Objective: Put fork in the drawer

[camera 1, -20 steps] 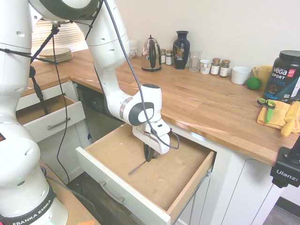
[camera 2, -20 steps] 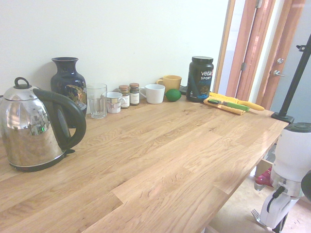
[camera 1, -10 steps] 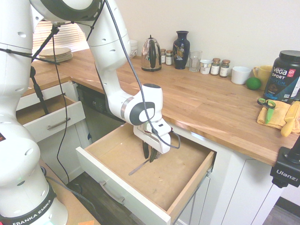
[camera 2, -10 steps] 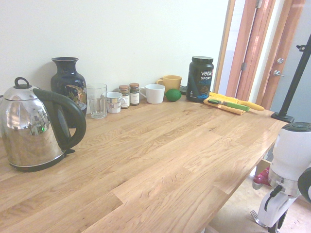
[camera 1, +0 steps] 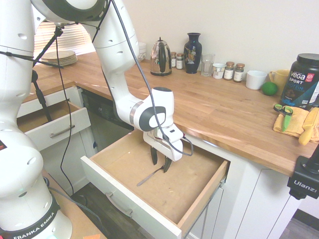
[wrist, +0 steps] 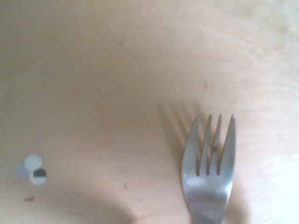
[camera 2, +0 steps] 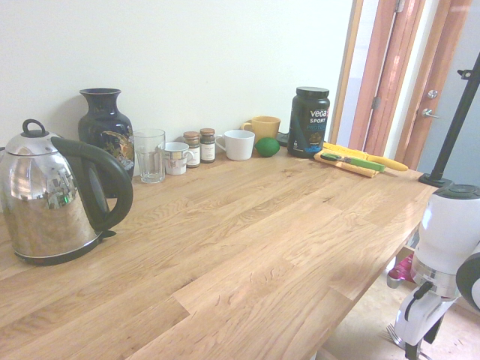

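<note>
The drawer (camera 1: pixel 192 186) stands pulled out under the counter, its light-brown wood bottom bare. A thin silver fork (camera 1: pixel 148 177) lies flat on that bottom, handle pointing toward the white front. My gripper (camera 1: pixel 160 162) hangs just above the fork's tine end, open, its dark fingers apart and not touching the fork. In the wrist view the fork (wrist: pixel 209 179) shows its tines resting on the wood. The second exterior view catches only the gripper (camera 2: pixel 417 349) low at the right edge, with the fork's tines (camera 2: pixel 392 331) beside it.
A smaller drawer (camera 1: pixel 54 125) is open at the left. On the counter stand a kettle (camera 1: pixel 160 58), a vase (camera 1: pixel 193 53), a glass, spice jars, mugs, a lime, a black tub (camera 1: pixel 300 81) and a yellow cloth (camera 1: pixel 294 122).
The fingers have opened and let go of the fork, which now lies on the drawer bottom. The gripper has shifted slightly sideways.
</note>
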{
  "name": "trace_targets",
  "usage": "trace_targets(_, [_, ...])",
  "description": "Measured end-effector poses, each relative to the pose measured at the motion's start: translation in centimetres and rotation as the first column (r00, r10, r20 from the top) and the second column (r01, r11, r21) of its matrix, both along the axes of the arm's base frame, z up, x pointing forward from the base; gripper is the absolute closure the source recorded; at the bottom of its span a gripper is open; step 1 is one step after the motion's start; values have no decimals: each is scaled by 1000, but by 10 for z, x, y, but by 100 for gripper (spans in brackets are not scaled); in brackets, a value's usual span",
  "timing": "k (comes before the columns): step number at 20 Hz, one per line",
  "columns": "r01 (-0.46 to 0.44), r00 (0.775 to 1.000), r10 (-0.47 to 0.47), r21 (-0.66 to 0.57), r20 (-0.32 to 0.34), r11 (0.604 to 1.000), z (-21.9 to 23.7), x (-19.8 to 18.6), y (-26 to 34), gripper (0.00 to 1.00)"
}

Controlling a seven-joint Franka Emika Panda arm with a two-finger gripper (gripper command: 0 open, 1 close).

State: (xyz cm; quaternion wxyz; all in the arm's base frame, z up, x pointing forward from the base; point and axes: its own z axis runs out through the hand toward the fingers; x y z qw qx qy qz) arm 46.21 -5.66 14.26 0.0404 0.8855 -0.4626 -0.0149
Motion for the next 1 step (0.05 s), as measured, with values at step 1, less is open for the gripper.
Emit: trace_targets(1, [2,1000,-2,1,3,1000,4,0,0,0])
